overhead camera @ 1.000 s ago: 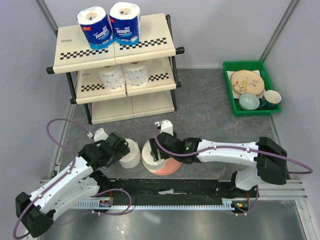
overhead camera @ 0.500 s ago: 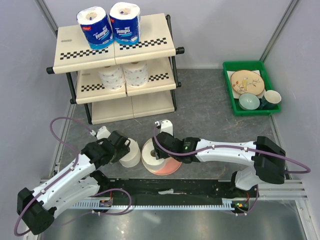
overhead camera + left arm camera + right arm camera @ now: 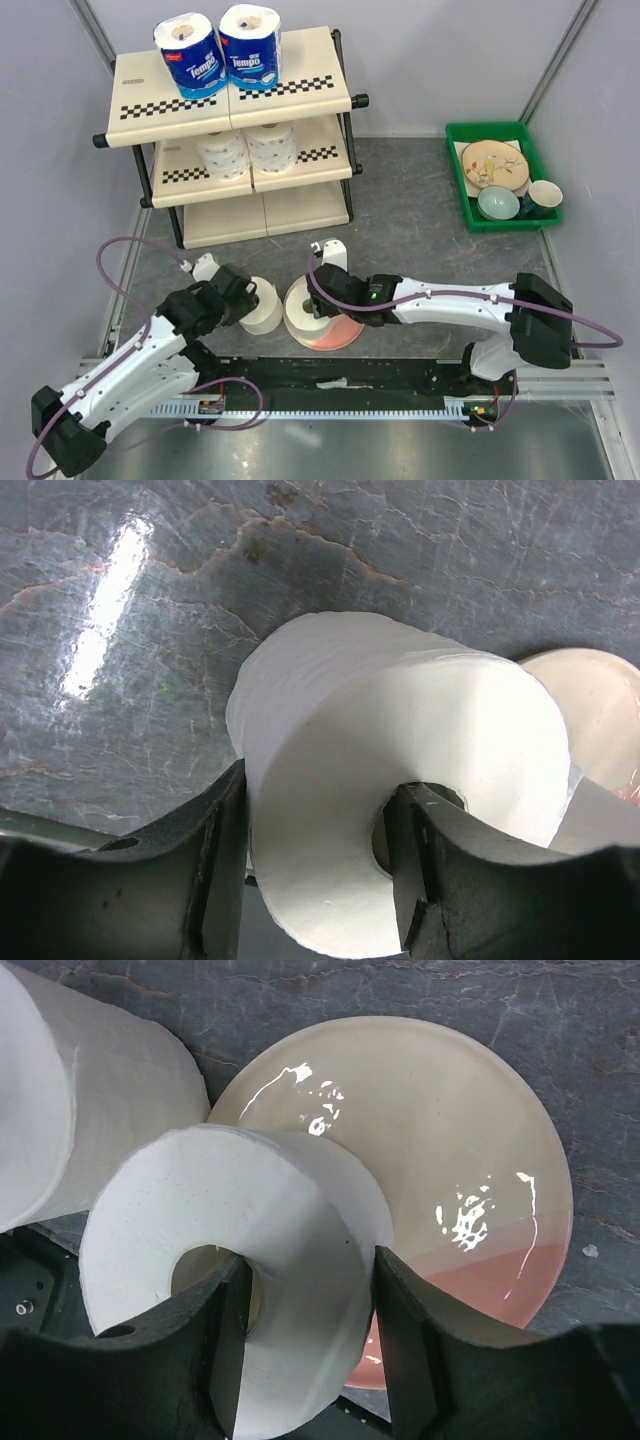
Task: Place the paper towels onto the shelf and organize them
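Observation:
Two unwrapped paper towels stand on the table in front of the shelf (image 3: 300, 65). The left roll (image 3: 264, 308) (image 3: 400, 740) stands on the table, and my left gripper (image 3: 243, 296) (image 3: 315, 870) is shut on its wall, one finger in the core and one outside. The right roll (image 3: 303, 312) (image 3: 290, 1210) stands on a pink-and-cream plate (image 3: 335, 337) (image 3: 450, 1140); my right gripper (image 3: 320, 298) (image 3: 312, 1345) is shut on its wall the same way. Two blue-wrapped rolls (image 3: 190, 55) (image 3: 250, 45) stand on the top tier, two unwrapped ones (image 3: 222, 153) (image 3: 272, 147) on the middle tier.
A green tray (image 3: 455, 170) at the back right holds a plate, a bowl and a cup. The shelf's bottom tier (image 3: 260, 215) is bare. Grey walls close in both sides, and a black rail (image 3: 340, 385) runs along the near edge.
Both grippers have closed from wide open onto the walls of their rolls. The arms have barely shifted, and both rolls stand where they were.

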Motion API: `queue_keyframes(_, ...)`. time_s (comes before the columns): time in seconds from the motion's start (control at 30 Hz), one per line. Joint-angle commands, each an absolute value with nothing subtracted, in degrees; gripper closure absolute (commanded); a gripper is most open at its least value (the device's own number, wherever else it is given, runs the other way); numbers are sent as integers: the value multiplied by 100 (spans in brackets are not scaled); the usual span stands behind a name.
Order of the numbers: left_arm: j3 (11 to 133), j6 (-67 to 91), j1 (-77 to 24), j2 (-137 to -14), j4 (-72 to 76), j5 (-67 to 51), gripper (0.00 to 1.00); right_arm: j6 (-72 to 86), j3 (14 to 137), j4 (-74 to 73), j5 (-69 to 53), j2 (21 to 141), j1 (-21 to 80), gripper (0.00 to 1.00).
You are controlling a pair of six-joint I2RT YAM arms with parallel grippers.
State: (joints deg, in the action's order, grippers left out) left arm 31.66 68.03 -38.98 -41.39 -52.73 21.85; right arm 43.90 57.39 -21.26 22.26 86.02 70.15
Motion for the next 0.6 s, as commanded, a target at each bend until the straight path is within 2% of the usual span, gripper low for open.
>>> queue_keyframes(0.0,3181,6285,-3894,-3789,-4676,2074,98,4307,5801,-2065,2434,8201,6935,78)
queue_keyframes(0.23,4173,5564,-3894,-4086,-4369,2416,98,3974,6450,-2066,2707,8033,6812,80)
queue_keyframes(0.57,4983,4422,-3867,-4807,-3675,3111,98,3280,7514,-1829,2453,8674,5845,80)
